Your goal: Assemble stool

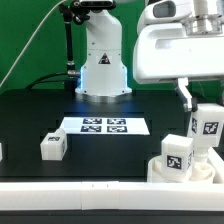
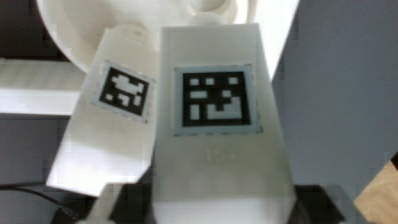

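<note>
My gripper hangs at the exterior view's right, shut on a white stool leg with a square tag. It holds the leg just above the round white seat. A second tagged leg stands on the seat, beside and below the held one. A third leg lies on the dark table at the exterior view's left. In the wrist view the held leg runs out from between the dark fingers, the second leg leans next to it, and the seat's rim curves beyond.
The marker board lies mid-table in front of the robot base. A long white wall strip runs along the front edge. A small white part shows at the far left edge.
</note>
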You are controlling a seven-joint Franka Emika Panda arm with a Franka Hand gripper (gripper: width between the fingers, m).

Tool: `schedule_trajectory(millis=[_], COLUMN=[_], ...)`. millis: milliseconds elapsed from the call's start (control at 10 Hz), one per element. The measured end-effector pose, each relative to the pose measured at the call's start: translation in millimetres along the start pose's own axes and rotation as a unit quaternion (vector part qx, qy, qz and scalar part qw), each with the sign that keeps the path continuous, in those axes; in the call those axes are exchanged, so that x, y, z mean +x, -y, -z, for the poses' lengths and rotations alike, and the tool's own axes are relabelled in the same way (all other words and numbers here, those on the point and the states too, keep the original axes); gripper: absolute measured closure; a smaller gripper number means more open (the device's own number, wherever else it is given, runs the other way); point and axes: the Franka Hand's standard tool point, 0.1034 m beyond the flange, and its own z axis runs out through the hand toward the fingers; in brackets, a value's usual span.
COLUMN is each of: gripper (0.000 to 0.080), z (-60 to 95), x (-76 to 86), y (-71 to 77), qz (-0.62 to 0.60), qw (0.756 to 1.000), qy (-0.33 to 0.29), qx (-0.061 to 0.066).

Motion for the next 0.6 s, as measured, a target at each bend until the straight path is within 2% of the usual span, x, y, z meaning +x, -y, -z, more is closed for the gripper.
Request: schedule_trajectory(millis=[600], gripper=[0.0463], z=[-7.6], x=[-7.7], y=[-0.1], qz=[0.001], qw=[1.0], qy=[0.006], qx=[-0.002])
